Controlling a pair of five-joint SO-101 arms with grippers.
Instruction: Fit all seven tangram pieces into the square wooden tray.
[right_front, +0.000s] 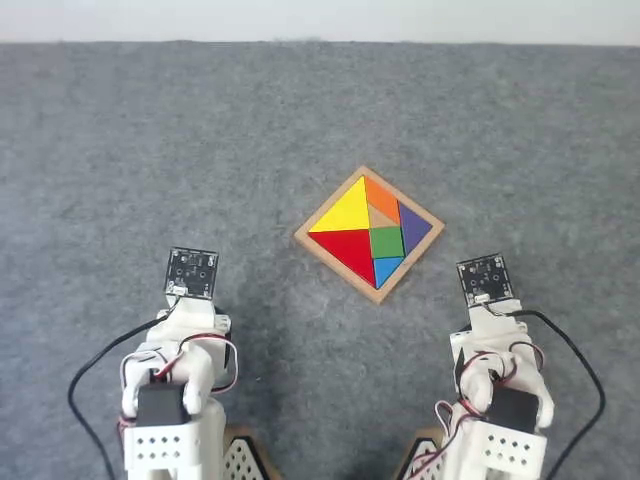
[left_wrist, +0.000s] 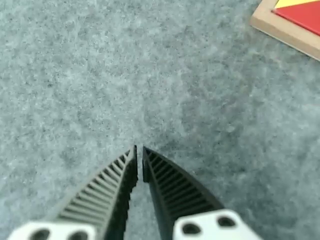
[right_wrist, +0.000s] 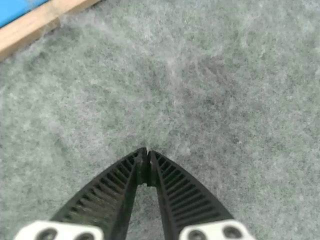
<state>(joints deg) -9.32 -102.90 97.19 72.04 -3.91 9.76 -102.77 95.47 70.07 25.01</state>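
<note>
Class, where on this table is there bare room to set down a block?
Bare felt spreads wide left of the tray, beyond it to the far edge, and between the left arm and right arm. Crowded: the tray, holding coloured pieces.

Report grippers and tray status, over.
Left gripper shut, empty. Right gripper shut, empty. Tray holds coloured pieces; tan centre patch, piece or gap unclear.

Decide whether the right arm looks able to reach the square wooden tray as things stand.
Probably yes: the shut right hand sits near the square wooden tray, with only bare grey felt between them and nothing blocking.
</note>
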